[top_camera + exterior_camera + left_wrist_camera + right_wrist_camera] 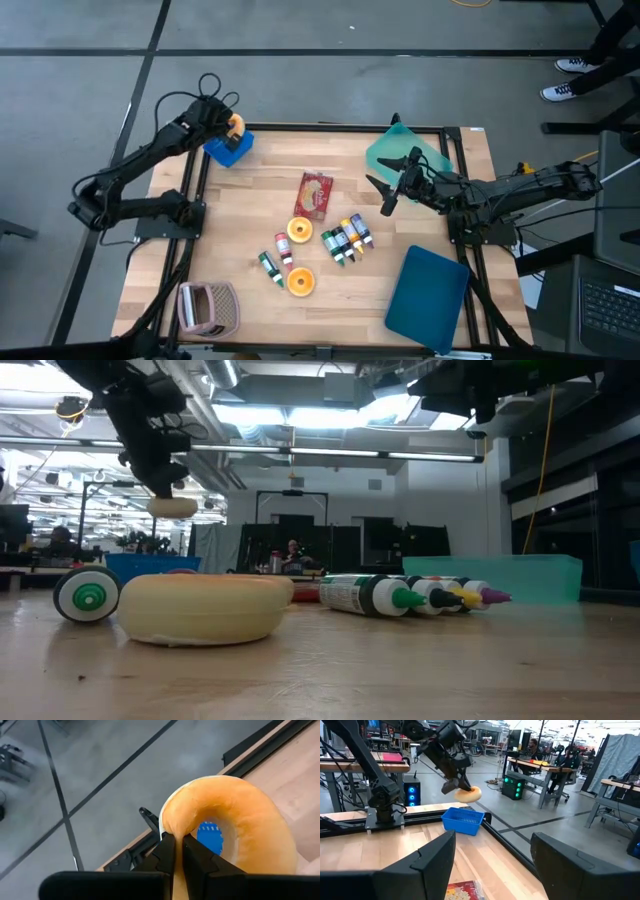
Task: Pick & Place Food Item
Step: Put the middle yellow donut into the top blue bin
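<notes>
My left gripper [228,120] is at the table's far left corner, shut on an orange donut [235,825]. The donut hangs in the air just above a blue basket [228,150], which also shows in the right wrist view as the blue basket [463,820] under the donut [468,794]. My right gripper [390,188] waits open above the table's right half, beside a teal tray [405,150], with nothing between its fingers. Two more donuts [300,230] [301,282] lie flat on the wood. My left gripper pinches the donut's ring at its near rim [167,827] between its two fingers, which stand almost together there. The soft ring is creased in at that spot. The fingers slant down from the left. The donut sticks out beyond the fingertips, lifted clear above the basket.
A red snack packet [313,193] and several marker bottles [347,240] lie mid-table. A pink basket [207,307] stands at the near left and a blue lid [428,290] at the near right. Black rails frame the table.
</notes>
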Motion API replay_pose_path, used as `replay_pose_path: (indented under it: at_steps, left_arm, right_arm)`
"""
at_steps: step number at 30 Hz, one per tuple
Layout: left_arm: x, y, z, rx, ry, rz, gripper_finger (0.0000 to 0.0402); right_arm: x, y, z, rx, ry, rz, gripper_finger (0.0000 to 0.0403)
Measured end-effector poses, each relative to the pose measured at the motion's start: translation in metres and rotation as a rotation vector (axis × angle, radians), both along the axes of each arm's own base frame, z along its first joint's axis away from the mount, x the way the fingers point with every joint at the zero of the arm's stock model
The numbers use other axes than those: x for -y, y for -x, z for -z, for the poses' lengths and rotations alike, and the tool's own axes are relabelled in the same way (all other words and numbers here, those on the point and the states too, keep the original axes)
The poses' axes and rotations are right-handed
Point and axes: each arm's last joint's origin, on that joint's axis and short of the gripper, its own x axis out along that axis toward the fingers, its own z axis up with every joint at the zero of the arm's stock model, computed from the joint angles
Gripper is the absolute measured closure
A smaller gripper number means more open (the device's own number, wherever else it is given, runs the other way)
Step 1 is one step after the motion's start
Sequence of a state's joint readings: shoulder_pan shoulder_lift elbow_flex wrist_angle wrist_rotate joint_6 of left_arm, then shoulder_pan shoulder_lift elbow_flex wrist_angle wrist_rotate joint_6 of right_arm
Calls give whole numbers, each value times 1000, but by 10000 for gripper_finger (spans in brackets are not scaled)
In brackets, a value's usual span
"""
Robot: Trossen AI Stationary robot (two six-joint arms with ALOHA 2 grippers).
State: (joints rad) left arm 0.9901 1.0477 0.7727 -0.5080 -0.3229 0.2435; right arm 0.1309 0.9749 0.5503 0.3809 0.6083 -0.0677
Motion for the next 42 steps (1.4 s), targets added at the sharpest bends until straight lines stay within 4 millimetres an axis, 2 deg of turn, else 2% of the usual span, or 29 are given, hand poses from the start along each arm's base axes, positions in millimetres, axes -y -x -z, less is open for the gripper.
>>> replay_pose_path:
  at_steps: [11,18,29,35,42]
  left_arm:
    - [-11,-3,7,-5,-5,-54,387]
    - [-8,-2,3,67,9,-41,387]
    - [-6,-1,3,74,20,-46,387]
    - [-2,-1,7,104,105,-20,387]
    - [-5,-1,8,109,62,-64,387]
  right_arm:
    - [0,0,0,0,0,0,149]
    - [0,0,0,0,0,0,149]
    - [0,0,0,0,-1,0,149]
    - [0,0,0,0,-1,1,149]
    - [0,0,0,2,-4,3,149]
